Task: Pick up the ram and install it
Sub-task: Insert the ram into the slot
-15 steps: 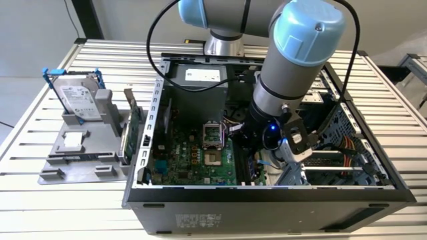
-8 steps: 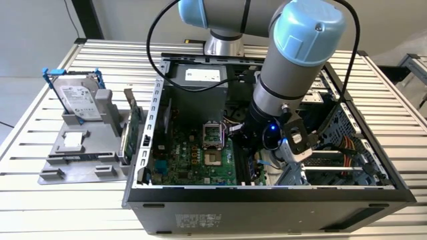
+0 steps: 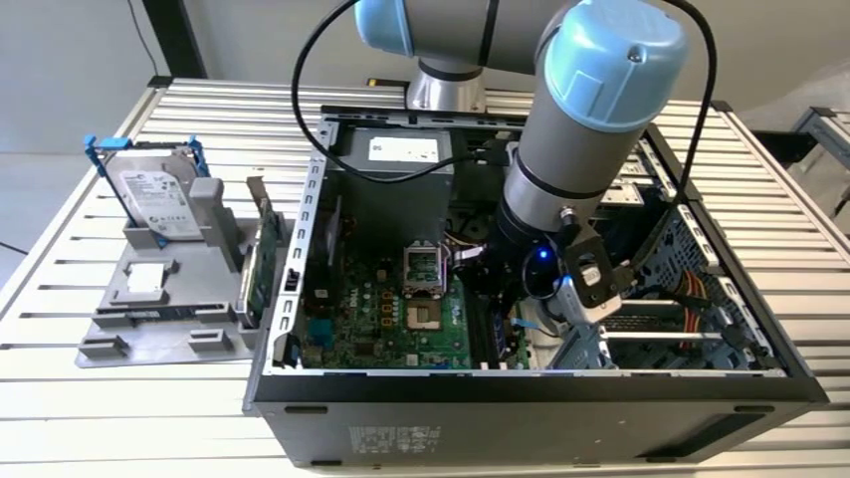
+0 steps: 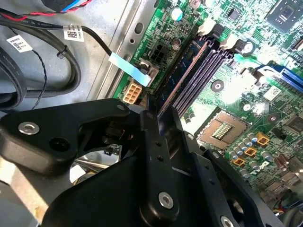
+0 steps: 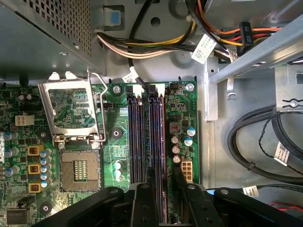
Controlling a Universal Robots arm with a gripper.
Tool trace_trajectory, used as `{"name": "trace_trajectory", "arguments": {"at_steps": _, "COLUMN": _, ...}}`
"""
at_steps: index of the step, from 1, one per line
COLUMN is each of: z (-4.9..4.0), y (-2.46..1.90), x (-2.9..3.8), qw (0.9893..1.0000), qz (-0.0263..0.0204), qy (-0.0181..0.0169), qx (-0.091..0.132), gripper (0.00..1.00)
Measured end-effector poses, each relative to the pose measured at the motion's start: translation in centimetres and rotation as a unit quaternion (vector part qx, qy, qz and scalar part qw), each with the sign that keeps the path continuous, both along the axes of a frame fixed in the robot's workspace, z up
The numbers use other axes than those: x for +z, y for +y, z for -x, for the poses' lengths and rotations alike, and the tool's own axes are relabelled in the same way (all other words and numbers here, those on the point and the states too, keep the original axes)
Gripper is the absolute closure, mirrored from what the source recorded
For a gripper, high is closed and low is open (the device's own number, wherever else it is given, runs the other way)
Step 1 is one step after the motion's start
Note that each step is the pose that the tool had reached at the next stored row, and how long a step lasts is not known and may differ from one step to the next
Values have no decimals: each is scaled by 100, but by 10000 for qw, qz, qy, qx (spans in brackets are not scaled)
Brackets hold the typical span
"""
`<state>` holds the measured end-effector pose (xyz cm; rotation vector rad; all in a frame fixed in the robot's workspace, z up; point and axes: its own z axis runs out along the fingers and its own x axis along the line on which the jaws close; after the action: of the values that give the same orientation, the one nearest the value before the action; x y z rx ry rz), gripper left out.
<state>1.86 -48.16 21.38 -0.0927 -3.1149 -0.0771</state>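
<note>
- Gripper (image 4: pixel 154 106) sits low inside the open PC case (image 3: pixel 531 393), over the motherboard (image 5: pixel 118 137); fingers (image 5: pixel 142 203) open above the ram (image 4: pixel 182 71).
- Ram stands on edge in one of the memory slots (image 5: pixel 137 137), beside the empty CPU socket (image 5: pixel 78 170).
- Case also holds cable bundles (image 5: pixel 255 142) along its wall.
- Grey tray (image 3: pixel 146 299) sits near the table's (image 3: pixel 80 418) edge at the exterior view's left, carrying an upright hard drive (image 3: pixel 157 199) and an expansion card (image 3: pixel 263 249).
</note>
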Motion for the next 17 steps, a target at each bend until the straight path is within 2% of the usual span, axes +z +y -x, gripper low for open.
{"name": "trace_trajectory", "arguments": {"at_steps": 4, "z": 0, "y": 0, "x": 33, "qw": 10000, "qz": 0, "qy": 0, "qx": 0, "gripper": 0}}
{"name": "trace_trajectory", "arguments": {"at_steps": 11, "z": 0, "y": 0, "x": 232, "qw": 10000, "qz": 0, "qy": 0, "qx": 0, "gripper": 0}}
{"name": "trace_trajectory", "arguments": {"at_steps": 17, "z": 0, "y": 0, "x": 314, "qw": 10000, "qz": 0, "qy": 0, "qx": 0, "gripper": 0}}
